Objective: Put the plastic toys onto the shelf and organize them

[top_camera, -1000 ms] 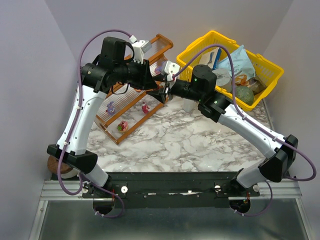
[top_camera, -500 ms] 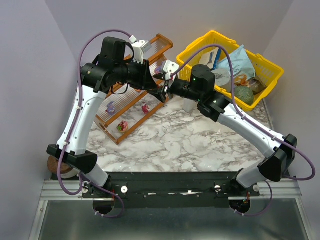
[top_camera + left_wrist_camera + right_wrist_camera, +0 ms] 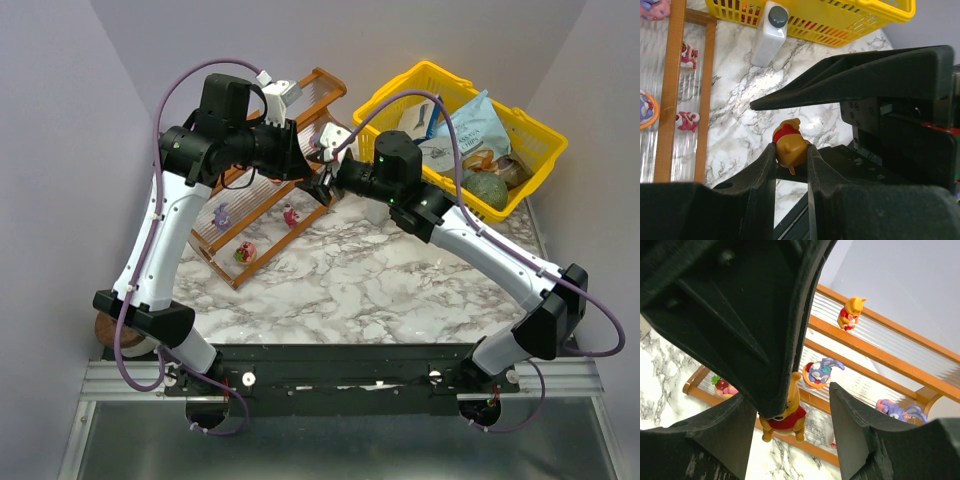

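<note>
L gripper (image 3: 790, 150) is narrow and pinches the orange bear fig. (image 3: 789, 142) by the head, w/ contact on both sides and the red shirt clear of my fingers. R gripper (image 3: 789, 405) is spread wide and carries nothing. Its fingers stand either side of the bear and do not touch it, as far as the R wrist view shows. The bear is in the air above the marble table (image 3: 380, 280), just beside the shelf (image 3: 262, 225) and not on it. Shelf stock seen from the R wrist: second yellow bear (image 3: 852, 312) on the upper tier, purple fig. w/ orange ring (image 3: 820, 371) on the tier below, another purple fig. (image 3: 895, 409) near it, pink fig. w/ green bit (image 3: 722, 385) on the low tier. White bottle (image 3: 769, 32) stands against the yellow basket (image 3: 840, 20); neither is part of the job.

Step in hand, my judgement: a mid-air pass or regrasp of the bear between my two grippers. Direction of the pass is L to R. R must close on the exposed body below the head before L lets go. The bear then needs a free stretch of tier, set upright. Risk: the grip is small and on a rounded head, so a slip during the exchange is possible.
</note>
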`<state>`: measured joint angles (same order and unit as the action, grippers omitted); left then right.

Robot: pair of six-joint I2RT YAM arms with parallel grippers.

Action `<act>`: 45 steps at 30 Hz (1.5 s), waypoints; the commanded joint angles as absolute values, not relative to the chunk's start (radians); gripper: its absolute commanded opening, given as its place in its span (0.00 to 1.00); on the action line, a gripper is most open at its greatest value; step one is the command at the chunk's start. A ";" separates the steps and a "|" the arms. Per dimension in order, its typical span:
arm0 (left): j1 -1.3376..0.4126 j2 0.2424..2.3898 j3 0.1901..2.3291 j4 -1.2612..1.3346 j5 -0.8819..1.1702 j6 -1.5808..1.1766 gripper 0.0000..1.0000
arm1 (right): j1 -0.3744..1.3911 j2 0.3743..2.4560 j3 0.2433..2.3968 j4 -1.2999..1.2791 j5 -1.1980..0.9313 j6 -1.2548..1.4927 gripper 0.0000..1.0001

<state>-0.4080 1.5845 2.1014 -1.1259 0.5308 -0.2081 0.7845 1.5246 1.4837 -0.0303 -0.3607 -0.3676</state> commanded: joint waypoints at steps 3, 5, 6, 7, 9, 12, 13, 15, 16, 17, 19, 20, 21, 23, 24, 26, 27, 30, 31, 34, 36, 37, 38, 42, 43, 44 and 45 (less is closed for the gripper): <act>-0.414 1.554 2.128 -1.140 0.517 -0.199 0.00 | 0.788 1.548 1.493 -0.052 -0.325 -0.371 0.57; -0.414 1.552 2.123 -1.138 0.514 -0.199 0.00 | 0.788 1.549 1.497 -0.051 -0.324 -0.371 0.45; -0.414 1.555 2.123 -1.140 0.512 -0.199 0.00 | 0.788 1.548 1.499 -0.054 -0.322 -0.368 0.40; -0.414 1.554 2.123 -1.140 0.509 -0.199 0.00 | 0.788 1.549 1.500 -0.054 -0.322 -0.368 0.31; -0.414 1.557 2.125 -1.140 0.508 -0.199 0.00 | 0.788 1.546 1.502 -0.051 -0.316 -0.365 0.25; -0.414 1.560 2.125 -1.140 0.508 -0.199 0.00 | 0.788 1.542 1.500 -0.051 -0.325 -0.365 0.36; -0.414 1.562 2.125 -1.141 0.506 -0.199 0.00 | 0.788 1.537 1.500 -0.049 -0.327 -0.365 0.49; -0.414 1.563 2.125 -1.143 0.502 -0.199 0.00 | 0.788 1.534 1.500 -0.046 -0.324 -0.362 0.57; -0.414 1.565 2.123 -1.143 0.499 -0.199 0.00 | 0.790 1.529 1.499 -0.043 -0.321 -0.357 0.63; -0.414 1.565 2.123 -1.144 0.496 -0.199 0.00 | 0.788 1.528 1.499 -0.038 -0.319 -0.354 0.63; -0.414 1.566 2.122 -1.144 0.486 -0.198 0.00 | 0.790 1.514 1.490 -0.020 -0.313 -0.345 0.63; -0.414 1.566 2.120 -1.144 0.485 -0.199 0.00 | 0.790 1.509 1.485 -0.014 -0.311 -0.344 0.64; -0.414 1.566 2.121 -1.147 0.483 -0.199 0.00 | 0.788 1.505 1.482 -0.011 -0.311 -0.341 0.63; -0.414 1.566 2.120 -1.146 0.483 -0.201 0.00 | 0.788 1.500 1.480 -0.009 -0.304 -0.337 0.63; -0.414 1.568 2.120 -1.146 0.482 -0.201 0.00 | 0.788 1.499 1.479 -0.008 -0.301 -0.337 0.63; -0.414 1.569 2.120 -1.144 0.482 -0.202 0.00 | 0.788 1.496 1.474 -0.008 -0.299 -0.334 0.62; -0.414 1.569 2.120 -1.146 0.483 -0.202 0.00 | 0.790 1.493 1.473 -0.009 -0.305 -0.334 0.61; -0.414 1.575 2.118 -1.146 0.480 -0.204 0.00 | 0.790 1.486 1.465 0.025 -0.314 -0.327 0.60; -0.414 1.575 2.117 -1.147 0.480 -0.204 0.00 | 0.790 1.486 1.466 0.026 -0.316 -0.324 0.58; -0.414 1.578 2.120 -1.146 0.483 -0.207 0.00 | 0.788 1.486 1.466 0.028 -0.316 -0.322 0.52; -0.414 1.578 2.121 -1.144 0.485 -0.209 0.00 | 0.788 1.488 1.465 0.028 -0.316 -0.322 0.49; -0.414 1.578 2.125 -1.144 0.485 -0.209 0.00 | 0.790 1.489 1.463 0.028 -0.314 -0.322 0.44; -0.414 1.578 2.123 -1.146 0.483 -0.210 0.00 | 0.788 1.489 1.462 0.026 -0.313 -0.321 0.42; -0.414 1.577 2.123 -1.144 0.488 -0.215 0.00 | 0.788 1.497 1.465 0.018 -0.313 -0.316 0.36; -0.414 1.577 2.123 -1.141 0.489 -0.216 0.00 | 0.790 1.497 1.465 0.018 -0.313 -0.313 0.29; -0.414 1.575 2.122 -1.143 0.488 -0.218 0.00 | 0.788 1.497 1.468 0.017 -0.313 -0.310 0.25; -0.414 1.574 2.120 -1.143 0.488 -0.218 0.00 | 0.788 1.497 1.468 0.017 -0.310 -0.310 0.21</act>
<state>-0.4080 1.5822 2.1036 -1.1255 0.4850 -0.2104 0.7872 1.5131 1.4704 -0.0162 -0.3267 -0.3225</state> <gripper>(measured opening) 0.317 0.435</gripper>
